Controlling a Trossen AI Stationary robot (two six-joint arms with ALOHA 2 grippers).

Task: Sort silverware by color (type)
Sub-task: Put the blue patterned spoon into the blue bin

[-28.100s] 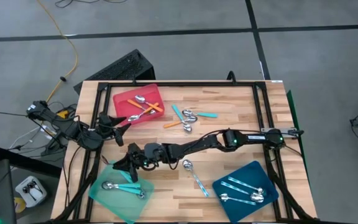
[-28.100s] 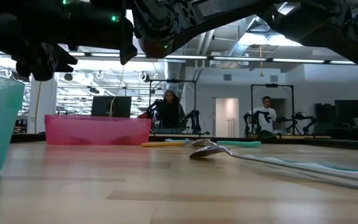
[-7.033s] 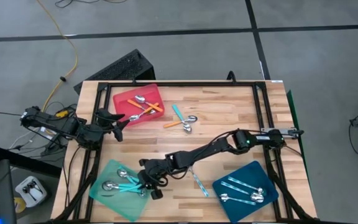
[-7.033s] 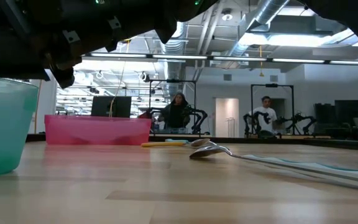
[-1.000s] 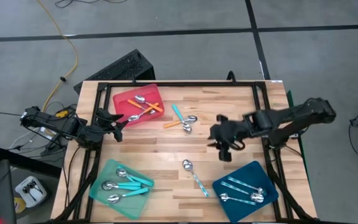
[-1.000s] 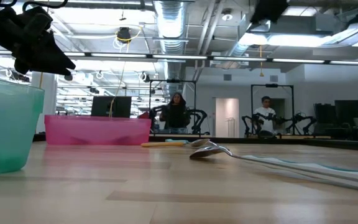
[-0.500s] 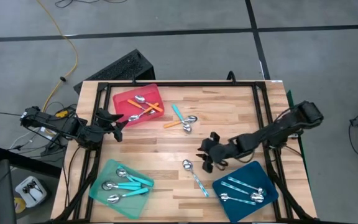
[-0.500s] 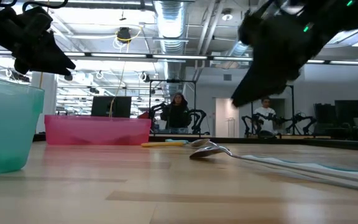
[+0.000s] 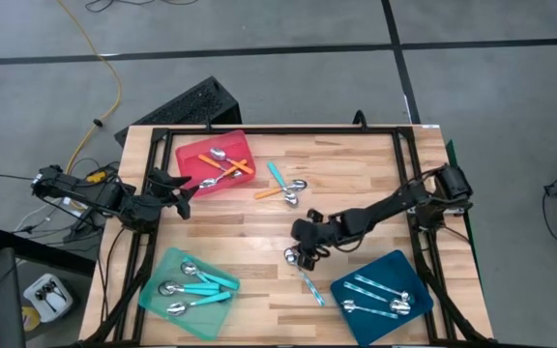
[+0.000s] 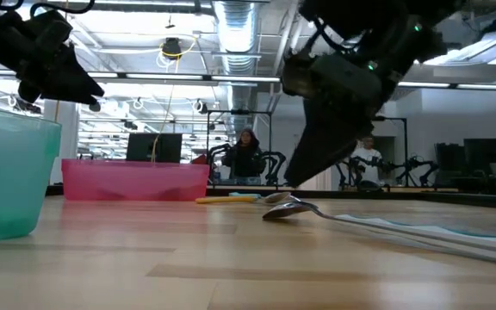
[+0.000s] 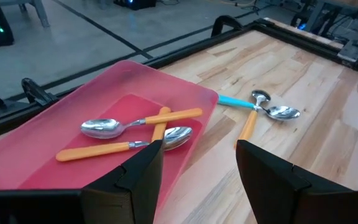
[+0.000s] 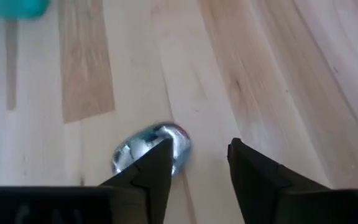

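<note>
A spoon with a pale blue patterned handle [image 9: 307, 280] lies alone on the wood; its shiny bowl [image 12: 148, 149] rests on the table. My right gripper [image 12: 201, 149] is open and points down at a slant just above that bowl [image 10: 284, 205], one finger partly hiding it. An orange-handled spoon [image 11: 248, 124] and a turquoise-handled spoon [image 11: 232, 101] lie crossed at the far middle. My left gripper [image 11: 197, 152] waits open at the red tray [image 9: 190, 155], which holds orange-handled spoons [image 11: 135, 121].
A mint-green tray [image 9: 158, 290] at the near left holds turquoise-handled spoons. A dark-blue tray [image 9: 356, 290] at the near right holds pale blue patterned spoons. A black frame [image 9: 278, 130] runs along the table's edges. Bare wood lies in the middle of the table.
My right gripper has come down and moved toward the table's left and near edge, from above the right middle to just over the lone spoon's bowl, tipping more steeply downward. The spoons and trays have stayed in place.
</note>
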